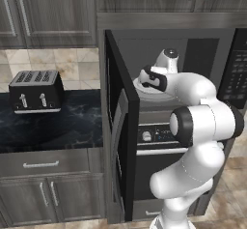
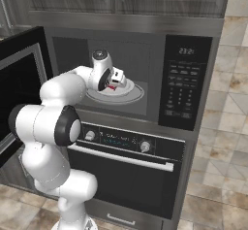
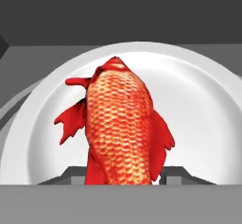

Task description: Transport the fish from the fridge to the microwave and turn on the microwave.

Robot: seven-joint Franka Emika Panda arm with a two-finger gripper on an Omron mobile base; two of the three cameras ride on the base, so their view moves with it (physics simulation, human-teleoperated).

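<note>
The red-orange fish (image 3: 122,124) hangs just above the white round plate (image 3: 203,119), close to the camera, with my gripper (image 3: 123,175) shut on it near its lower end. My hand is reaching into the open black microwave (image 2: 184,83), over the plate (image 2: 133,96) on the grey floor of the cavity. A bit of red fish (image 2: 112,88) shows under the gripper (image 2: 114,82). The microwave door (image 1: 118,126) stands swung open to the left. The fridge is out of view.
A black oven (image 2: 126,141) with knobs and a horizontal handle sits right under the microwave. A black toaster (image 1: 36,92) stands on the dark counter to the left. Dark wooden cabinets run above and below.
</note>
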